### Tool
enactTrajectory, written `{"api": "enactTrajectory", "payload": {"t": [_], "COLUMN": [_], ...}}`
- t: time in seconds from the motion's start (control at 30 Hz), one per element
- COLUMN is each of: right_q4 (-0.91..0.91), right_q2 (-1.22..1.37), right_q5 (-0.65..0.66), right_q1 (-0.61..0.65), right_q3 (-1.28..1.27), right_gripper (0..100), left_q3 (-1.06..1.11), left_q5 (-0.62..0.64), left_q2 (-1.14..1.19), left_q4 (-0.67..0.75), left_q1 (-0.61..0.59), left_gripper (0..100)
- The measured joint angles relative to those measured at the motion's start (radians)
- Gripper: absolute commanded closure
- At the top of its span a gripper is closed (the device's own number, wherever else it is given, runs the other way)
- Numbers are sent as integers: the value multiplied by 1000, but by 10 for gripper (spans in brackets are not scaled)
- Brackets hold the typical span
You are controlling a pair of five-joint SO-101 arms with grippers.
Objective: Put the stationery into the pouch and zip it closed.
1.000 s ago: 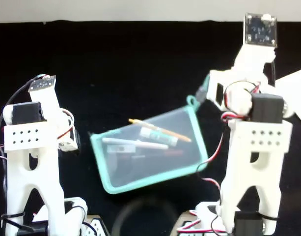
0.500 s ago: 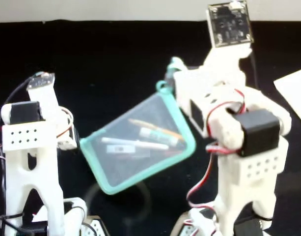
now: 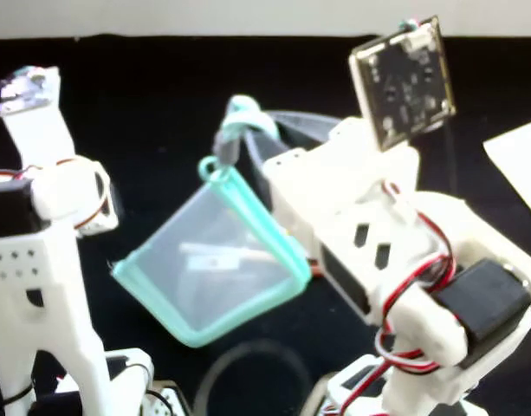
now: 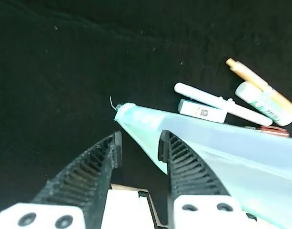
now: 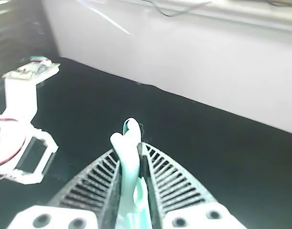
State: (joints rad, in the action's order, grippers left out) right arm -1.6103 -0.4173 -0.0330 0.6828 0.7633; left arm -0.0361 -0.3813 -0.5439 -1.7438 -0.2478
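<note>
A translucent teal-edged pouch (image 3: 215, 270) hangs tilted, one corner raised off the black table. My right gripper (image 3: 240, 130) is shut on the teal tab at that raised corner; the right wrist view shows the teal strip pinched at the right gripper (image 5: 131, 153). My left gripper (image 4: 140, 141) is open, with the pouch's low corner (image 4: 124, 111) just beyond its fingertips. A white pen (image 4: 217, 103), a small white block (image 4: 201, 110), an orange pencil (image 4: 260, 84) and a green-white tube (image 4: 264, 102) lie on the table past the pouch's edge. A white pen (image 3: 223, 256) shows faintly through the pouch.
A white sheet (image 3: 518, 152) lies at the table's right edge. A white wall (image 5: 222, 62) runs along the back. A dark ring (image 3: 248, 368) sits at the front between the arm bases. The left arm (image 5: 22, 119) stands across from the raised corner.
The right arm has swung left and up with the pouch's corner, tipping the pouch steeply. The left arm has risen and turned towards the pouch's low corner.
</note>
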Motion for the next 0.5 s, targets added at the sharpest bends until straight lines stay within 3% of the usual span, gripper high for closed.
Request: {"api": "enactTrajectory", "payload": {"t": [0.2, 0.37, 0.5], "right_q4": [12, 63, 92], "right_q2": [0, 23, 121], "right_q5": [0, 0, 23], "right_q1": [89, 129, 215], "right_q3": [0, 0, 0], "right_gripper": [992, 992, 992], "left_q3": [-64, -64, -66], "left_q5": [0, 0, 0], "left_q2": [-110, -284, -370], "left_q4": [-9, -15, -15], "left_q1": [0, 0, 0], "left_gripper": [842, 736, 756]}}
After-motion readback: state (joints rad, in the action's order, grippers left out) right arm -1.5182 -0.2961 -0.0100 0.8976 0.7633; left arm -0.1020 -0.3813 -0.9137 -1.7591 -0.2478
